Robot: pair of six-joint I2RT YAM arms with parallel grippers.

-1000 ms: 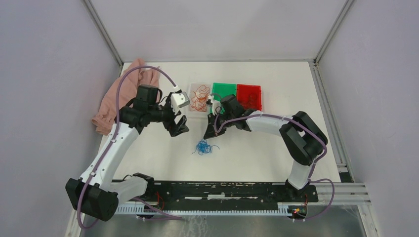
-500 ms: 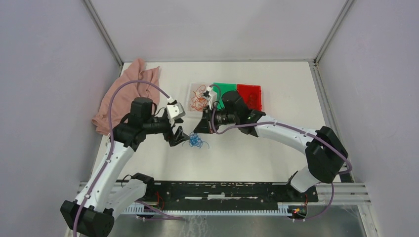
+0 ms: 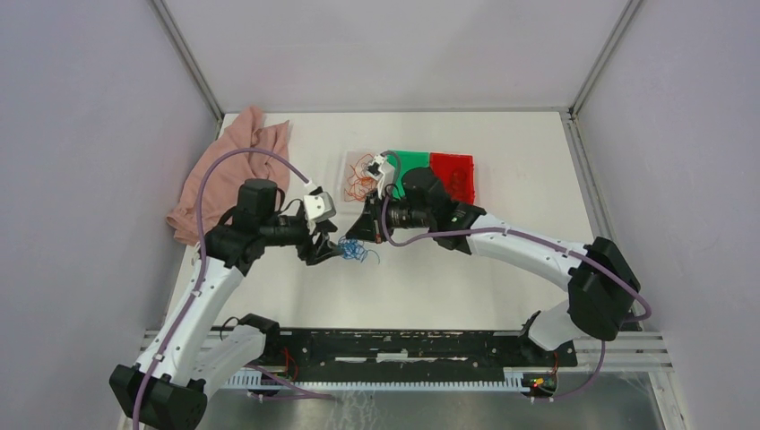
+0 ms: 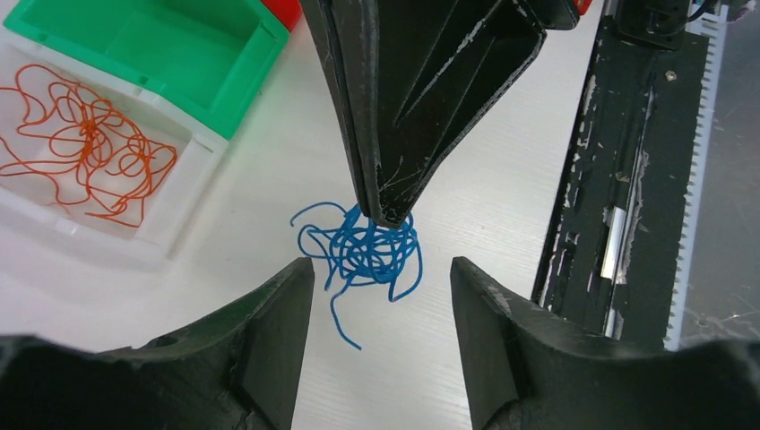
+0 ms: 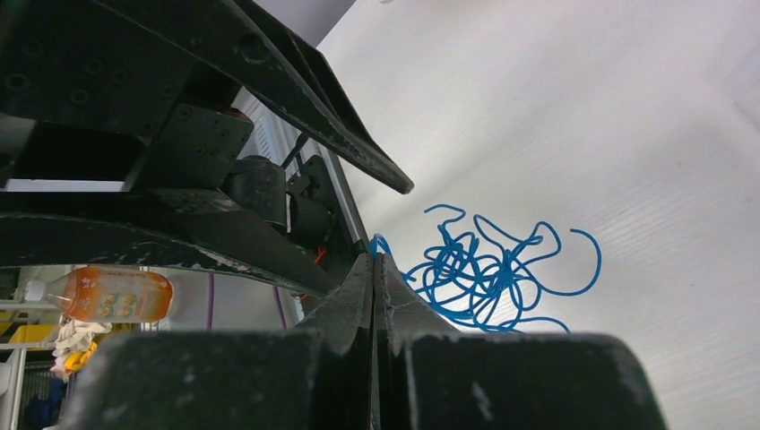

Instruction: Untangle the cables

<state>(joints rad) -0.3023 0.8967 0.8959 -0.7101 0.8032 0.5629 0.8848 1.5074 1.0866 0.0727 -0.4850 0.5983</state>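
The thin blue curly wire tangle (image 4: 367, 253), judged light and springy, is being pinched at its edge by the right gripper (image 4: 387, 213). The left gripper (image 4: 381, 327) is being held spread beside the tangle's loose outer loops, likely the best hold.

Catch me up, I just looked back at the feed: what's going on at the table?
The right gripper is shut at the edge of the blue cable tangle held up above the table and seems to pinch one loop. The left gripper is open, its fingers on either side of the same tangle, not closed on it. The orange cables lie in the clear bin beside the green bin.
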